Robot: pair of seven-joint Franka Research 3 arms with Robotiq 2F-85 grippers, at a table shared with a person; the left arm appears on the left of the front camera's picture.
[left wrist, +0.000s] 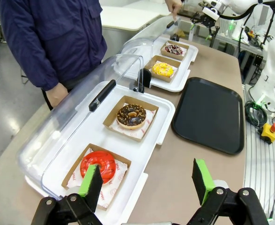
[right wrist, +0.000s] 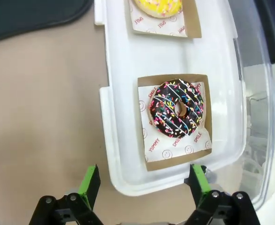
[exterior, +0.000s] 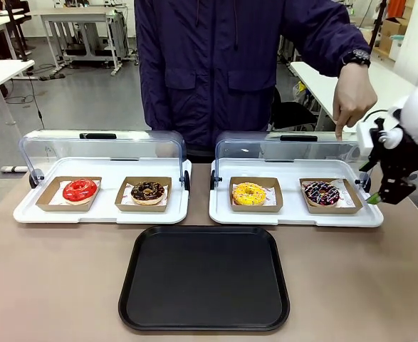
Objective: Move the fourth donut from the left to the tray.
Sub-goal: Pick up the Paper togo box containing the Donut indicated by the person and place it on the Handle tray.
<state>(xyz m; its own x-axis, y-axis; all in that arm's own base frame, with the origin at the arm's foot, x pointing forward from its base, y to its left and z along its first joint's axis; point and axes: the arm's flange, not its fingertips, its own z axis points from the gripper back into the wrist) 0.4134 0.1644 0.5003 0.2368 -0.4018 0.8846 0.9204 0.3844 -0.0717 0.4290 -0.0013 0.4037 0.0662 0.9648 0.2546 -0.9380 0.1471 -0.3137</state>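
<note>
Hovering near fourth donut (right wrist: 177, 108), right jaws spread wide.

The right gripper (exterior: 378, 196) hangs at the right side, pointing down, its jaws wide apart and empty. The left gripper (left wrist: 146, 178) stands equally wide, holding nothing.

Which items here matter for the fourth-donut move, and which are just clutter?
In the job: sprinkled chocolate donut, black tray, right gripper, open, facing that donut.
Lying about: red donut, crumb-topped chocolate donut, yellow donut, left gripper, open.
</note>
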